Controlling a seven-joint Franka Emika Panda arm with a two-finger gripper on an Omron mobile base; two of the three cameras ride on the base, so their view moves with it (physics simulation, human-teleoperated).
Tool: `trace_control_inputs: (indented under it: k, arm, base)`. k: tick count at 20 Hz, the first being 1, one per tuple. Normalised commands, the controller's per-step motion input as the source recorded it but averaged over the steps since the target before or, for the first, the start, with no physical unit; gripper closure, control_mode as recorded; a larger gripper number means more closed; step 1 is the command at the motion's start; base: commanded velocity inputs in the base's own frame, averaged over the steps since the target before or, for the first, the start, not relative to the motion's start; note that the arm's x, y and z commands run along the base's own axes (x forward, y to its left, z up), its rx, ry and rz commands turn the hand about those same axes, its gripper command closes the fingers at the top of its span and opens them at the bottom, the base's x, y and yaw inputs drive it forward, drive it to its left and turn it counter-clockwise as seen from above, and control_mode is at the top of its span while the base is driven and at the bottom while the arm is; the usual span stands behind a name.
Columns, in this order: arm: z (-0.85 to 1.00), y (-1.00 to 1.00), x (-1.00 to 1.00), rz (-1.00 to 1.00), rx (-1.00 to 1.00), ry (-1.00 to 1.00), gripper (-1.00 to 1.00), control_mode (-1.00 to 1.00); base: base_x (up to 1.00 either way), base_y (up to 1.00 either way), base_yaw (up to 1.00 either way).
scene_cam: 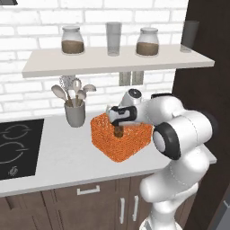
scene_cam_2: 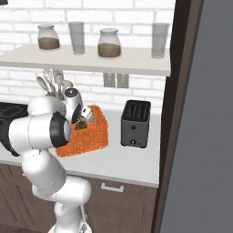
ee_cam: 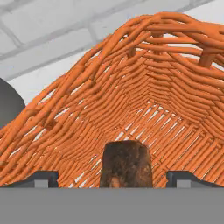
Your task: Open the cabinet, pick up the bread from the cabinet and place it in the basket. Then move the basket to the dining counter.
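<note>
The orange woven basket (scene_cam: 110, 146) (scene_cam_2: 93, 139) stands on the white worktop, right of the utensil pot. My gripper (scene_cam: 118, 128) (scene_cam_2: 82, 121) points down into it from above. In the hand view the dark-brown bread (ee_cam: 126, 162) stands on the basket's mesh floor (ee_cam: 131, 65), midway between the two fingertips (ee_cam: 41, 178). A clear gap shows on each side of the bread, so the gripper (ee_cam: 114, 179) is open and the fingers do not touch it. The bread (scene_cam: 119, 132) (scene_cam_2: 82, 125) also shows as a small dark lump just under the hand.
A grey pot of utensils (scene_cam: 75, 112) stands left of the basket, with the black hob (scene_cam: 18, 148) further left. A dark toaster (scene_cam_2: 135, 123) stands right of the basket. The shelf (scene_cam: 117, 63) with jars and glasses hangs above. A tall dark panel (scene_cam_2: 182, 113) bounds the right.
</note>
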Motion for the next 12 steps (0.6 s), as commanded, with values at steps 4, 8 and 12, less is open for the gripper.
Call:
trace_control_inputs:
  k: [4, 8, 12]
  arm:
    - [0.75, -0.01, -0.56, 0.03, 0.00, 0.00, -1.00, -1.00]
    - [0.14, -0.15, -1.00, 0.00, 0.00, 0.08, -1.00, -1.00]
    - [-0.03, 0.00, -0.91, -0.09, 0.04, 0.20, -1.00, -1.00]
  base:
    - [0.00, 0.00, 0.00]
    - [0.00, 0.00, 0.00]
    - [0.00, 0.00, 0.00]
